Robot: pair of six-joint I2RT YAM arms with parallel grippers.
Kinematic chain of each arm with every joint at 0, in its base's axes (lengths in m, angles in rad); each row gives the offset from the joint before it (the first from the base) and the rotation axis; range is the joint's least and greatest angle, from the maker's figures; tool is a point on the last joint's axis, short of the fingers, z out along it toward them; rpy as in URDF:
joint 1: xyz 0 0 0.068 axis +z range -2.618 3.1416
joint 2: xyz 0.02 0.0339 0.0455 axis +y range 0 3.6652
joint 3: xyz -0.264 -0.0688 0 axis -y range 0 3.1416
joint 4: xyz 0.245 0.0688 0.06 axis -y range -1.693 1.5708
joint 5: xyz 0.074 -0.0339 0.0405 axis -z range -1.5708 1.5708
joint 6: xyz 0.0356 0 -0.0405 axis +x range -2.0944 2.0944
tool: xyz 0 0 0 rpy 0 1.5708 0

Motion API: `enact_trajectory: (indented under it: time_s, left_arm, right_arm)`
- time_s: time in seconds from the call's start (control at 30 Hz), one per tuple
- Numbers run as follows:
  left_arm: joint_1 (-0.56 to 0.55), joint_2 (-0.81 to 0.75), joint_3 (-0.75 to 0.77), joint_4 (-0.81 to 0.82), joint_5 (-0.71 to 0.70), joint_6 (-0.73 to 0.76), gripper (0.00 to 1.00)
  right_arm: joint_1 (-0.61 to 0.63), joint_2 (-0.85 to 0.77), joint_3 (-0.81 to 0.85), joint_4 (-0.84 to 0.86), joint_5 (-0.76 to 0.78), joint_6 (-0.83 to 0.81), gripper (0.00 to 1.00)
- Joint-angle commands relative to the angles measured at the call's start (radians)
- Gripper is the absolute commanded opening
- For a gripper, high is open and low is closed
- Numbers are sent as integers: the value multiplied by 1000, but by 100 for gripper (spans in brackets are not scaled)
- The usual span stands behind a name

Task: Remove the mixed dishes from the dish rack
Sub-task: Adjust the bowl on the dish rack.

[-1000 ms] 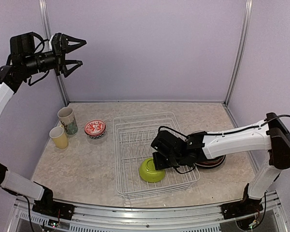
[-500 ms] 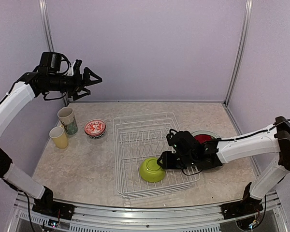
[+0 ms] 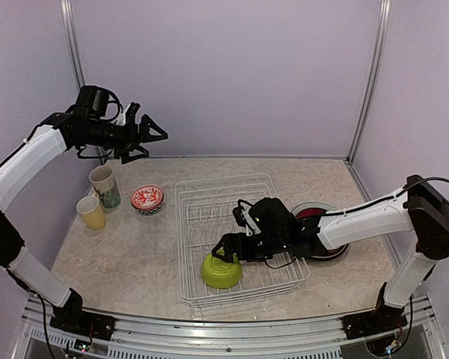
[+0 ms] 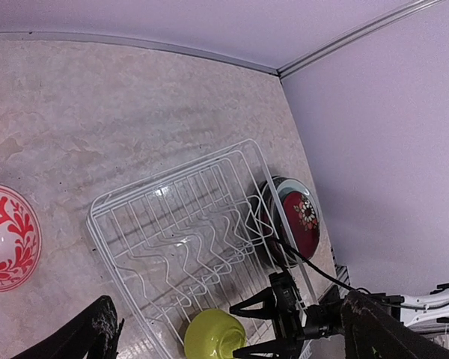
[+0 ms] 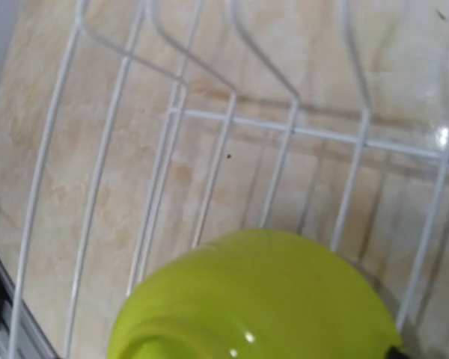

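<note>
The white wire dish rack (image 3: 185, 224) stands mid-table and also shows in the left wrist view (image 4: 97, 224). A lime green bowl (image 3: 221, 272) lies upside down in its front left corner. My right gripper (image 3: 226, 253) is at the bowl's right side, fingers spread around its edge. The right wrist view shows mostly the rack wires, with the bowl in its lower part. My left gripper (image 3: 146, 134) is open and empty, high near the back left wall. Its fingers (image 4: 97, 333) frame the left wrist view, which also shows the bowl (image 4: 213, 336).
A stack of plates with a red floral one on top (image 3: 323, 224) lies right of the rack. A red-white patterned bowl (image 3: 147, 198), a cream-teal mug (image 3: 105, 185) and a yellow cup (image 3: 92, 212) stand at the left.
My left arm has come down and swung right from the upper left. My right gripper has moved left, and the lime green bowl has shifted toward the rack's front left corner.
</note>
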Motion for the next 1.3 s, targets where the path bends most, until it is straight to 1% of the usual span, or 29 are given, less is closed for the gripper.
enact_trajectory:
  time_s: [0.0, 0.17, 0.3, 0.37, 0.5, 0.57, 0.73, 1.07, 1.13, 1.17, 1.27]
  left_arm:
    - [-4, -2, 20, -15, 25, 18, 99]
    - [-11, -6, 20, -21, 15, 24, 99]
    - [-16, -5, 22, -24, 14, 25, 99]
    - [-18, -3, 23, -28, 9, 31, 99]
    - [-25, 7, 35, -44, 3, 36, 99]
    - [-29, 5, 33, -42, -5, 40, 99]
    - [-33, 18, 37, -49, -6, 41, 99]
    - [-36, 26, 44, -63, -9, 47, 99]
    - [-39, 31, 45, -58, 16, 41, 99]
    - [-38, 31, 45, -56, 23, 40, 99]
    - [-37, 36, 45, -58, 20, 40, 99]
  right_arm:
    - [-11, -41, -3, -77, -4, 20, 99]
    - [-24, -33, -11, -180, -52, 109, 100]
    - [-25, -56, -84, -93, -93, 183, 100]
    - [-29, -41, -96, -46, -121, 205, 100]
    - [-28, 0, -79, -3, -161, 209, 100]
    - [-28, 21, -56, -29, -167, 209, 100]
    - [-22, 29, -10, -133, -133, 195, 100]
    - [-24, 68, 16, -115, -100, 185, 100]
    - [-24, 60, 5, -105, -90, 184, 98]
    - [-24, 56, 2, -104, -86, 185, 95]
    - [-24, 45, -1, -96, -84, 177, 80]
